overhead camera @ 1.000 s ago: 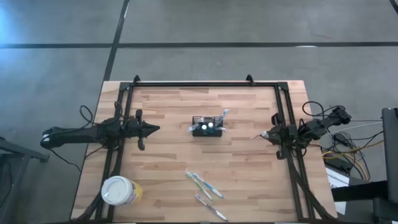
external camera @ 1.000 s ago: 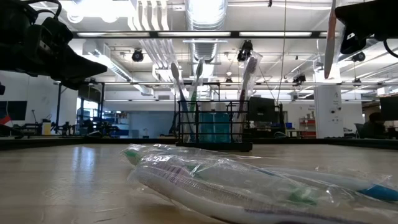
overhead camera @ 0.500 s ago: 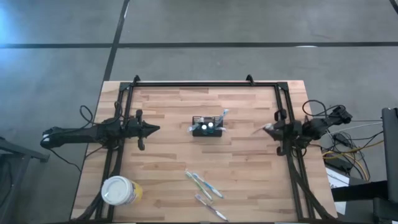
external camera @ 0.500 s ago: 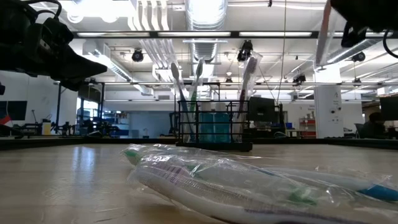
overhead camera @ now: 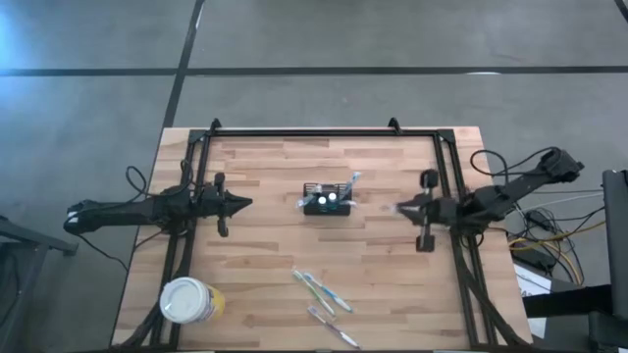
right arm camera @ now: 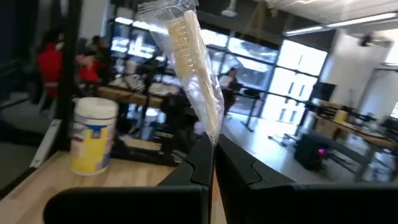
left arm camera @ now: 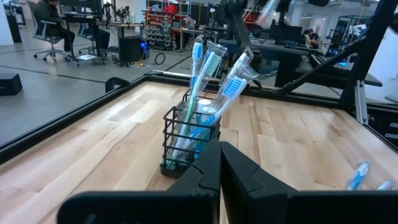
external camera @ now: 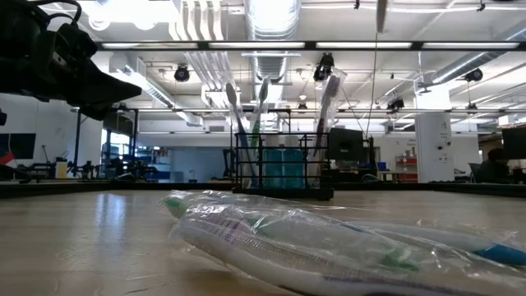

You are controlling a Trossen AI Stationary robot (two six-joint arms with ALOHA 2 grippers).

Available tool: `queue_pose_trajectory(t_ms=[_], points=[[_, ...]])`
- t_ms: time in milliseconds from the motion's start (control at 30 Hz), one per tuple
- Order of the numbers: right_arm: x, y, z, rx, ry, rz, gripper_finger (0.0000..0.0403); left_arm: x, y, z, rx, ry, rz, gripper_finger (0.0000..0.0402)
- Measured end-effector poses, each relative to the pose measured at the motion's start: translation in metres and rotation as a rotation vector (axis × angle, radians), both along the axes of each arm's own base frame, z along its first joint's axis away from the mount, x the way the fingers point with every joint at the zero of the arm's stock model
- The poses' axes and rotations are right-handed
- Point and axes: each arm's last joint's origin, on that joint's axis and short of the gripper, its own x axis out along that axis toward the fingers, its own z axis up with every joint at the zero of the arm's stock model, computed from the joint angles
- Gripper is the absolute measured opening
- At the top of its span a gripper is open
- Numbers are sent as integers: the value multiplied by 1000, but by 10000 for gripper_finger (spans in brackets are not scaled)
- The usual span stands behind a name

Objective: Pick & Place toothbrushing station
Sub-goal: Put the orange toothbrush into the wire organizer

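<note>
High view, table [overhead camera: 265,245]: wooden top inside a black frame, 1 arm at each side.
Left gripper [overhead camera: 243,204]: fingers together on nothing, hovering over the table well to the left of the holder.
Right gripper [overhead camera: 402,209]: fingers clamped on a wrapped toothbrush [right arm camera: 193,68], to the right of the holder and pointing at it.
Yellow cup [overhead camera: 186,301]: near front-left corner, far from the work.
Holder [overhead camera: 327,202]: black wire rack standing upright mid-table with several brushes in it, between the 2 grippers.
Loose brushes [overhead camera: 324,292]: wrapped ones lying flat in front of the holder.
Risk: the slick wrapper could slip in the pinch; a crowded rack could block the brush, and a sideways nudge could tip the light rack.
</note>
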Motion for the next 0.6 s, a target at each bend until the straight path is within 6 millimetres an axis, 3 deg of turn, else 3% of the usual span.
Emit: queue_pose_trajectory(t_ms=[267, 600], points=[[47, 22, 8, 17, 21, 187, 8, 0, 0, 0, -8, 0, -2, 3], [95, 9, -41, 85, 117, 197, 8, 0, 0, -1, -18, -1, -5, 3]])
